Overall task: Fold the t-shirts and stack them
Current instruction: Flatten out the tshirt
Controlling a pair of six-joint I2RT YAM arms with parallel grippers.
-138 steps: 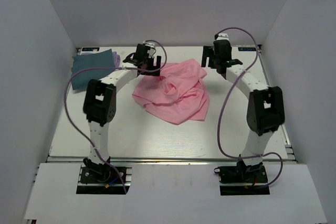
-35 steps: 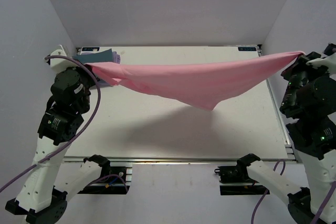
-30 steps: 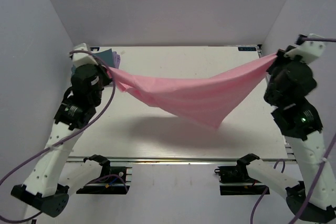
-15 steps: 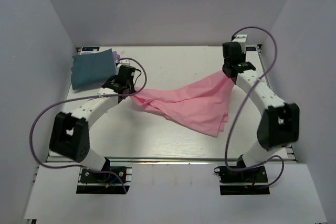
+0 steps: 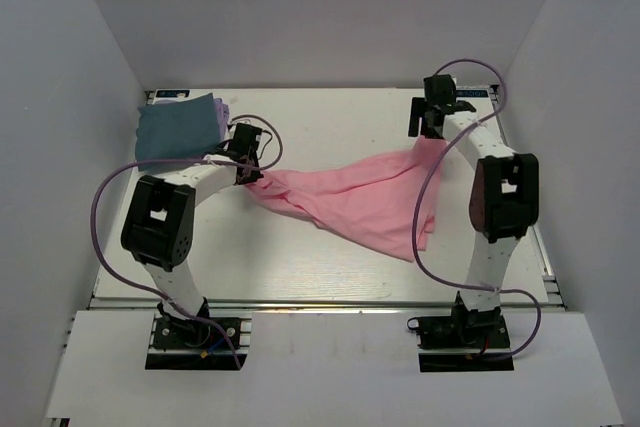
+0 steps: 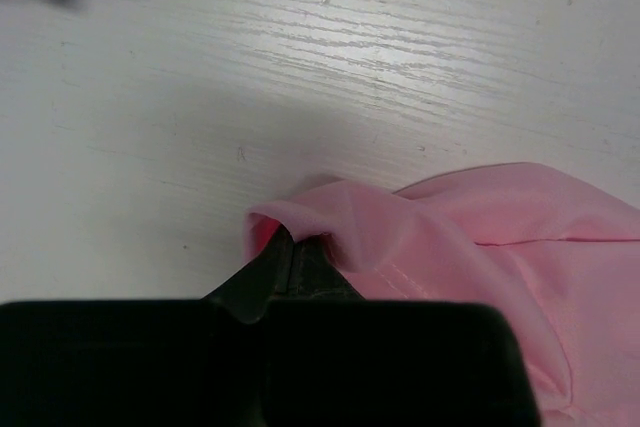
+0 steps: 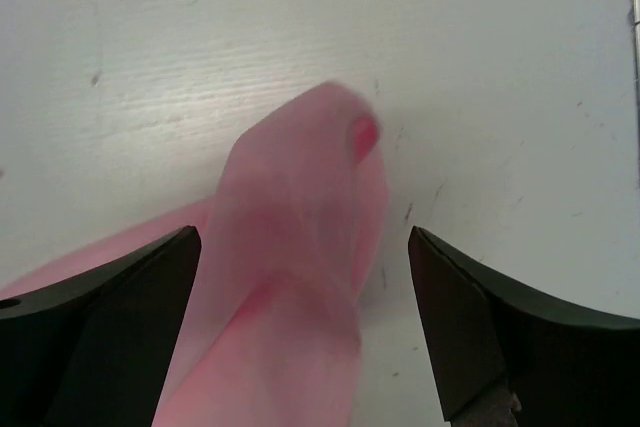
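Pink t-shirt (image 5: 355, 205) is lying in a crumpled strip across the middle of the table (image 5: 330, 117), running from the left side over to the far right. It is not lying flat yet.

My left gripper (image 5: 256, 175) is pinching the left end of it. Its jaws are squeezed tight on a little bump of cloth, low down by the table.

My right gripper (image 5: 428, 137) is holding its jaws wide apart at the far right. A floppy bit of pink cloth is sitting between the two open fingers, but they are not squeezing it. That bit is looking blurry in the right wrist view, so I cannot tell if it is resting on the table.

A teal t-shirt (image 5: 175, 132) is lying folded in the far left corner, and a lavender t-shirt (image 5: 222, 112) is peeking out at its right edge.

I am thinking we are in the spreading-out step, getting the pink one flat before any folding. Next, I am guessing the bunched cloth is needing a good pull at its edges and corners, so it is lying smooth. After that it is wanting folding and going on the pile at the far left.
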